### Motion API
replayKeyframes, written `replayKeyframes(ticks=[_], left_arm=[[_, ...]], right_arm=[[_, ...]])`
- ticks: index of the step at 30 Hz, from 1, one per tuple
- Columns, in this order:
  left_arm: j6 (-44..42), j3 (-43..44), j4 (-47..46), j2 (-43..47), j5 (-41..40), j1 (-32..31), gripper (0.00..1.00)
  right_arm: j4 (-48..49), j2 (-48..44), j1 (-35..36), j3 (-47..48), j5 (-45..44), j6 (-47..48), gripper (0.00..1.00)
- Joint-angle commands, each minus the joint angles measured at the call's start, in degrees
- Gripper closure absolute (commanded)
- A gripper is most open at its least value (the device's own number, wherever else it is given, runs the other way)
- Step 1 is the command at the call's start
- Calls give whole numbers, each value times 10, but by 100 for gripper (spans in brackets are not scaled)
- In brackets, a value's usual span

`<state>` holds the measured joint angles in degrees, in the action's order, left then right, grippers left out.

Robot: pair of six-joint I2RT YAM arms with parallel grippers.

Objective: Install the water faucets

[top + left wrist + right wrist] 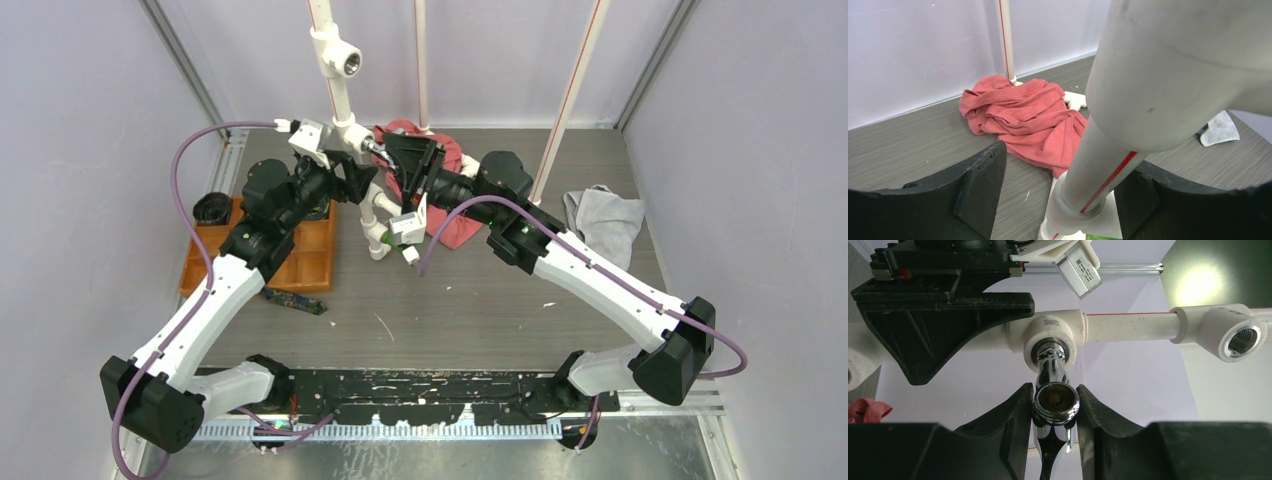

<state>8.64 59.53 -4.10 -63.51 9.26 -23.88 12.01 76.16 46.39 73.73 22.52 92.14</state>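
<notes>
Now my right gripper (pixel 1055 412) clamps the shiny silver metal tap (pixel 1050 367), seated in the white tee fitting (pixel 1055 332); my left gripper (pixel 1063 165) spreads wide around the white plastic pipe (pixel 1108 165). Grey tabletop (pixel 908 145), lilac walls (pixel 913 50), red cloth (pixel 1023 120) at twelve o'clock.

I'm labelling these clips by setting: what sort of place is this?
Most likely a robotics lab test cell, not a real bathroom: plain walls framed by metal rails enclose the table, a free-standing white pipe rig stands on it, and the right hand holds a chrome faucet at a tee fitting.
</notes>
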Motion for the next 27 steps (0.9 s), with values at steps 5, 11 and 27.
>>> replayKeyframes(ticks=[5,11,27], left_arm=[[3,0,-42,16,7,3,26],[6,-2,-43,17,7,3,26],[19,-1,-58,6,33,3,26]], right_arm=[[28,-8,-2,28,11,-19,61],[19,-4,-2,34,16,-19,69],[-46,8,-2,71,20,-77,99]])
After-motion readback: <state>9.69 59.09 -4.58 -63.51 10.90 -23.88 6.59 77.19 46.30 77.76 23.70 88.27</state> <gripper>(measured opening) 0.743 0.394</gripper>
